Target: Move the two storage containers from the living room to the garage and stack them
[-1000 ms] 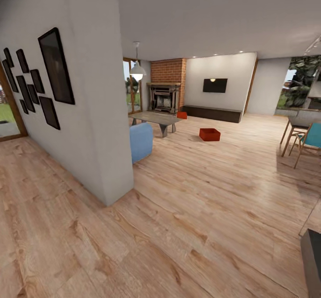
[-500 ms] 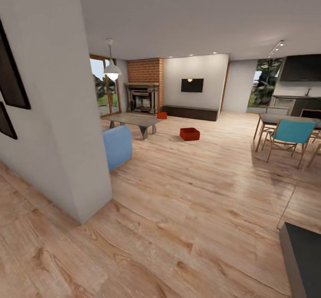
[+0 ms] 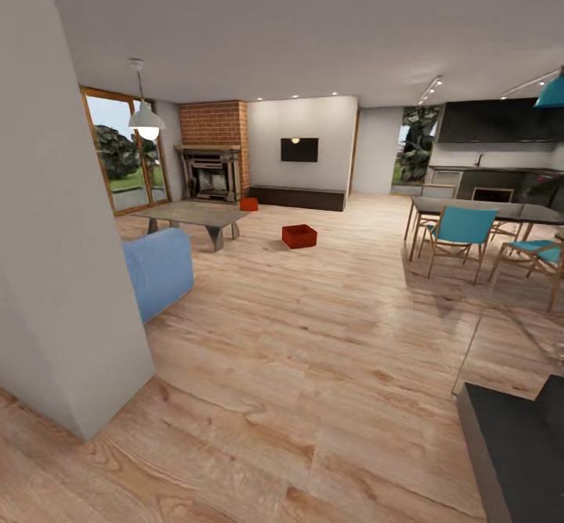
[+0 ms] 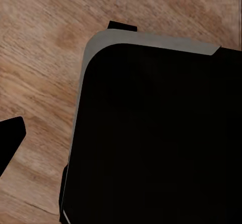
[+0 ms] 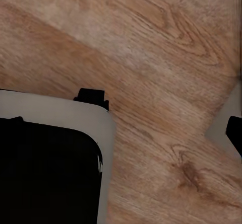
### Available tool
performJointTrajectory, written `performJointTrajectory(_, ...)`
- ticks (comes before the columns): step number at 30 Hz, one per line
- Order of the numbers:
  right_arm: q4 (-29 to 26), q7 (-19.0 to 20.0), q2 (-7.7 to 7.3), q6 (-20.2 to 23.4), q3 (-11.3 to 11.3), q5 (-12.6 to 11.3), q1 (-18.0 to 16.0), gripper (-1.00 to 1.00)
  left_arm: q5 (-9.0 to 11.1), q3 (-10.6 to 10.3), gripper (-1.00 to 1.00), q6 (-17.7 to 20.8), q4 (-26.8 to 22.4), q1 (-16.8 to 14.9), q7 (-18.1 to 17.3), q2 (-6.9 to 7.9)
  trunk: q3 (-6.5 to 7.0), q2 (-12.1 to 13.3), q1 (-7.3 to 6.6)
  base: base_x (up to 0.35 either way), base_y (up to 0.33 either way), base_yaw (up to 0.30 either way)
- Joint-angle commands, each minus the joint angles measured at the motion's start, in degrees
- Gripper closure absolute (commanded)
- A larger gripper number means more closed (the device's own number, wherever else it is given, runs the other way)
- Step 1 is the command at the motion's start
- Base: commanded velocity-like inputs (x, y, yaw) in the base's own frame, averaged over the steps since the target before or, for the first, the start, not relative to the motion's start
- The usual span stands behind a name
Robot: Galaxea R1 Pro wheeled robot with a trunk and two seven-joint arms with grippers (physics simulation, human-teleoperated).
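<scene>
Two orange-red storage containers, one (image 3: 299, 236) mid-frame on the wood floor (image 3: 313, 351), one (image 3: 249, 204) farther by the fireplace (image 3: 210, 174); grippers' state impossible to tell; could bump the blue seat (image 3: 159, 271) or low table (image 3: 192, 215) driving in.

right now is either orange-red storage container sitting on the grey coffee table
No, both orange-red containers sit on the wood-plank floor: one to the right of the grey coffee table, one near the brick fireplace.

Both wrists are pointing down, close to the robot's own body. L wrist is looking onto the black base (image 4: 151, 133) w/ its grey rim. R wrist is looking at the base's corner too. L dark tip (image 4: 10, 141) and R dark tip (image 5: 235, 133) are poking in; can't tell how jaws are standing.
</scene>
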Motion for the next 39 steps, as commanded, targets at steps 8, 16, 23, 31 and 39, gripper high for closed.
performJointTrajectory(8, 0.2, 0.3, -0.04, -0.2, 0.4, -0.6, -0.1, -1.0, 0.3, 0.0, -1.0, 0.2, 0.0, 0.0, 0.0, -0.05, -0.05, 0.0, 0.03, 0.323, 0.0, -0.292)
performJointTrajectory(16, 0.2, 0.3, -0.07, -0.2, 0.4, -0.6, -0.1, -1.0, 0.3, 0.0, -1.0, 0.2, 0.0, 0.0, 0.0, 0.02, -0.05, 0.0, 0.03, 0.323, 0.0, -0.186)
performJointTrajectory(23, 0.2, 0.3, -0.12, -0.1, 0.6, -0.5, -0.1, -1.0, 0.3, 0.0, -1.0, 0.2, 0.0, 0.0, 0.0, 0.03, -0.05, 0.0, 0.03, 0.323, 0.0, -0.014)
performJointTrajectory(31, 0.2, 0.3, -0.16, 0.0, 0.7, -0.5, -0.1, -1.0, 0.3, 0.0, -1.0, 0.2, 0.0, 0.0, 0.0, 0.03, -0.05, 0.0, 0.03, 0.323, 0.0, 0.0)
performJointTrajectory(39, 0.2, 0.3, -0.17, -0.1, 0.6, -0.5, -0.1, -1.0, 0.3, 0.0, -1.0, 0.2, 0.0, 0.0, 0.0, 0.03, -0.05, 0.0, 0.03, 0.323, 0.0, 0.0)
